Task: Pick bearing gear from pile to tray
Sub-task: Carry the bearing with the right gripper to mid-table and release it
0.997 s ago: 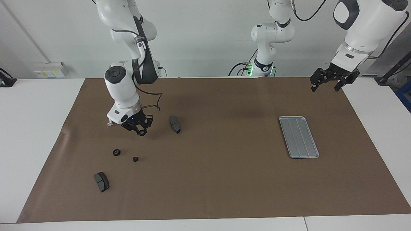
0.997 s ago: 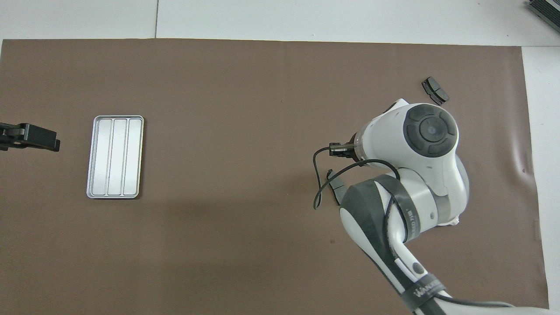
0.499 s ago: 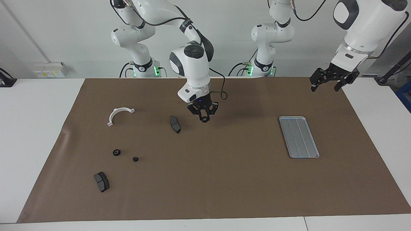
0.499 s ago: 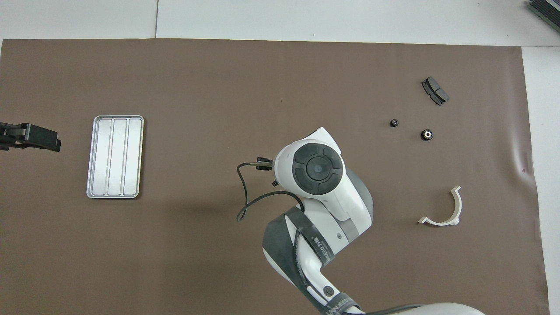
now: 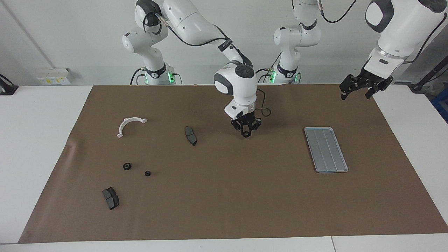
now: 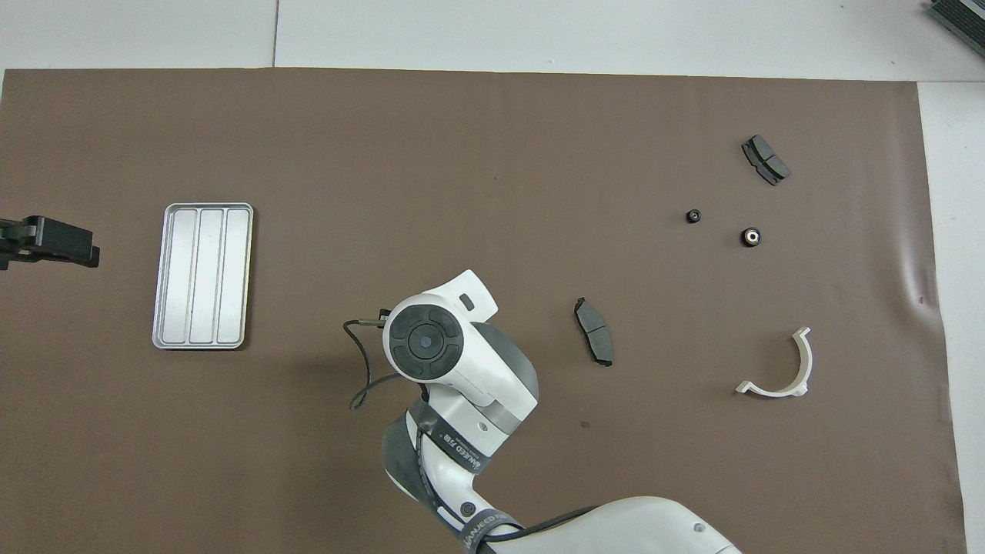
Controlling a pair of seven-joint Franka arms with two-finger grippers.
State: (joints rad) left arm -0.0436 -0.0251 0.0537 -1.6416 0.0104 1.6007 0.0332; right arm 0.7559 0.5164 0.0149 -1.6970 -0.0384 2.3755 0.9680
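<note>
My right tool (image 5: 246, 133), closed on what looks like a small black bearing gear, hangs over the brown mat short of the empty tray (image 5: 326, 149); delivery remains. Two more round pieces (image 5: 127, 166) lie well apart from the tray. Left tool (image 5: 364, 88) waits spread wide.

A brown mat (image 5: 227, 196) covers the white table (image 5: 38, 140); a pale socket box (image 5: 54, 76) sits against the wall.
</note>
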